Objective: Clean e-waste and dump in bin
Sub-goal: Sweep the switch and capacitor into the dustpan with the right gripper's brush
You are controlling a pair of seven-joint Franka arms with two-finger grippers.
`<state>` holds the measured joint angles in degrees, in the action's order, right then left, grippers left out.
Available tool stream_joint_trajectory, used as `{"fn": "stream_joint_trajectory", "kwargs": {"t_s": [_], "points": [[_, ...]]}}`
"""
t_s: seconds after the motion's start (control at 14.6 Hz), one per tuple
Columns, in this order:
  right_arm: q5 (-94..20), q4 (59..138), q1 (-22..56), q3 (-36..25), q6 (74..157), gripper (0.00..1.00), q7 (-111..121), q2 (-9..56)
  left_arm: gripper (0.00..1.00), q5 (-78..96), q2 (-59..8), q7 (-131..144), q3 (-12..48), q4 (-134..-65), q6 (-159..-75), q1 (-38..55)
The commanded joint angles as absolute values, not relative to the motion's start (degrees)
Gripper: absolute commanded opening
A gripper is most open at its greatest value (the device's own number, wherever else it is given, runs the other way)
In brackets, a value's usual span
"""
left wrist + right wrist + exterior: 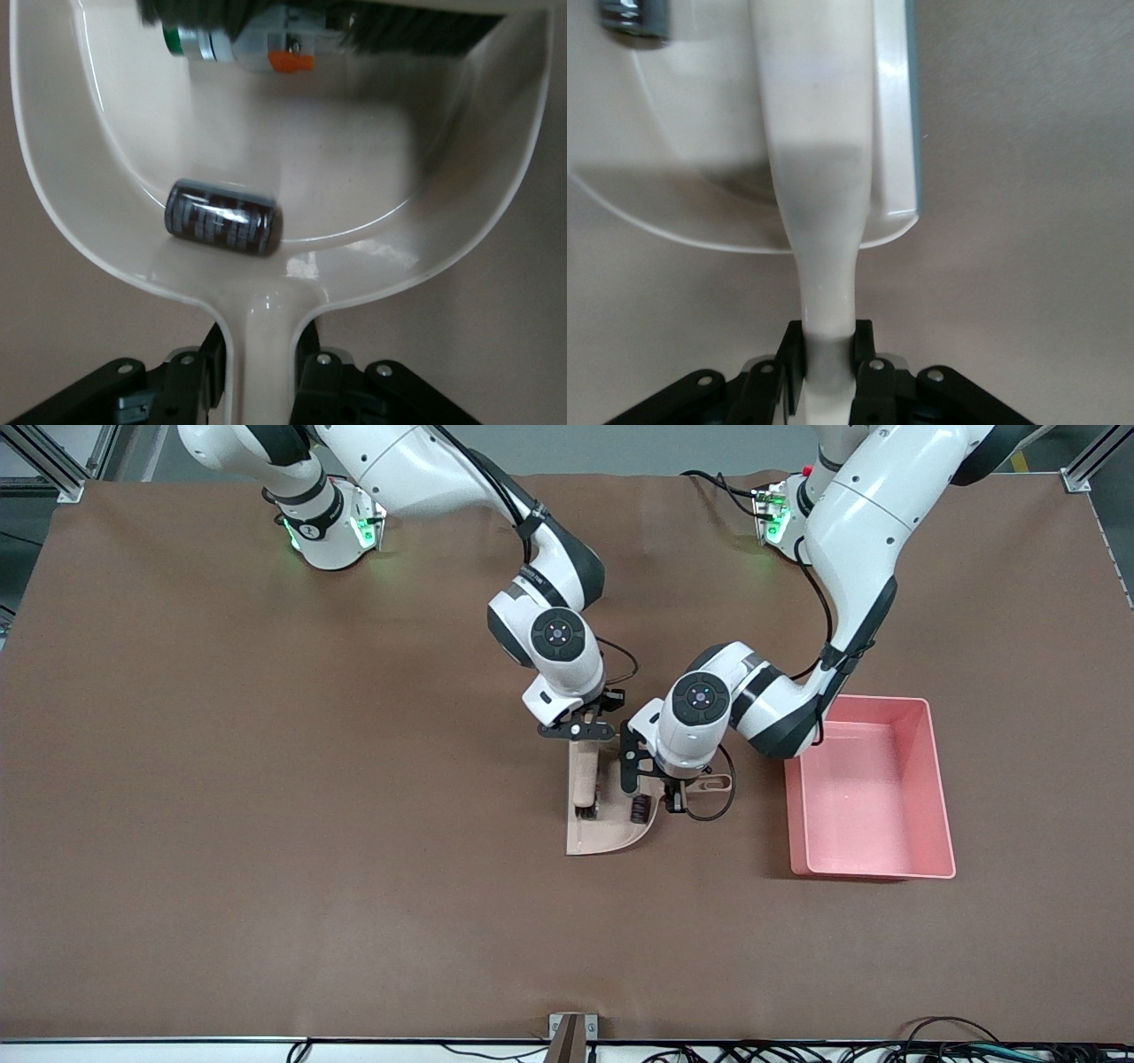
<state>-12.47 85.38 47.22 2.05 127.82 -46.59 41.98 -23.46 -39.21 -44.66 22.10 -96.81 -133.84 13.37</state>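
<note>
The e-waste, a dark brown-black cylindrical block (pixel 223 217) and a white part with orange top (pixel 257 46), lies in the beige plastic dustpan (pixel 115 177). The left gripper (pixel 257 376) jaws are clamped on the pan's handle; the right gripper (pixel 828 367) jaws are clamped on the beige brush (pixel 819 177). Keep the pan level while carrying it to the pink rectangular tub (pixel 873 793), which stands toward the left arm's end of the table.

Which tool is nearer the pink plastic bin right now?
Left. The left tool, shut on the beige dustpan's handle, sits beside the pink rectangular plastic bin. The right tool, shut on the brush handle, is over the dustpan, farther from the bin.
</note>
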Motion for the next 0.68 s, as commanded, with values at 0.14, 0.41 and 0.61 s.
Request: {"fn": "stream_joint_trajectory", "kwargs": {"t_s": [0.14,0.41,0.61], "points": [[-15.21,83.06,46.85,1.93,122.62,0.00,-46.67,42.19,0.01,-25.14,-39.90,-43.51,21.88,-95.45,-133.07,13.27],[-15.20,82.88,44.39,1.93,117.35,0.00,-44.66,39.91,0.00,-25.14,-39.90,-43.33,21.88,-95.45,-133.07,13.27],[-15.38,82.97,41.23,2.11,113.22,0.00,-40.71,37.62,0.01,-25.14,-39.90,-43.42,21.89,-95.62,-132.98,13.27]]}}
